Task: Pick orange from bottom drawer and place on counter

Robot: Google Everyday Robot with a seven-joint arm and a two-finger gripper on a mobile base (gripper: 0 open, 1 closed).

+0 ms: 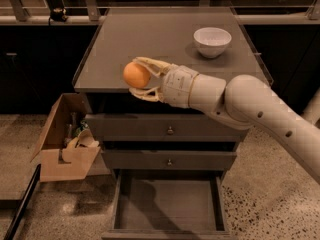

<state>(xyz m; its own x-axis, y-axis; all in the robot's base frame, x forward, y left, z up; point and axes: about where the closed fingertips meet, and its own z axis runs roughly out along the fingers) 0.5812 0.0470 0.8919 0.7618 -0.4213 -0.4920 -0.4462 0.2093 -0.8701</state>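
My gripper (138, 77) is shut on the orange (136, 75), a small round fruit held between the two pale fingers (150, 64). It hangs in front of the counter's (150, 39) front edge, at about counter height, left of centre. The arm reaches in from the right. The bottom drawer (167, 204) is pulled open below, and its flat floor shows nothing inside.
A white bowl (212, 41) stands on the counter at the back right. Two upper drawers with round knobs (170, 130) are shut. An open cardboard box (65, 139) with odds and ends sits on the floor to the left of the cabinet.
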